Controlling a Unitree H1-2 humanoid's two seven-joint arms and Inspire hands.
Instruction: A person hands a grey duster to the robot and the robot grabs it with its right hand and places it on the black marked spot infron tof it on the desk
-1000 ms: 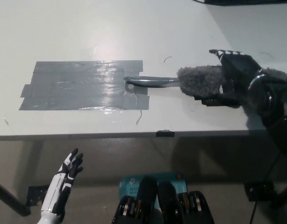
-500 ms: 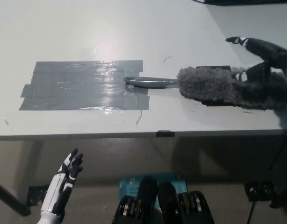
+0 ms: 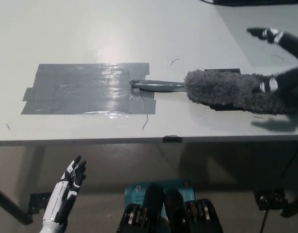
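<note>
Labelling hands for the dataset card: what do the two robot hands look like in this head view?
Left robot hand: white forearm shell, slim black fingers with white segments on their backs. Right robot hand: black throughout, with small white patches near the fingertips; most of it runs off the picture's right edge. No cables or lettering are visible on either one.

Change over one second. The right hand [image 3: 285, 58], earlier closed over the fluffy head of the duster [image 3: 226, 90], now has its fingers [image 3: 265, 34] spread apart and drawn off toward the right edge. The duster, no longer gripped, lies free on the desk [image 3: 139, 29], its far end just below the lifted fingers.
</note>
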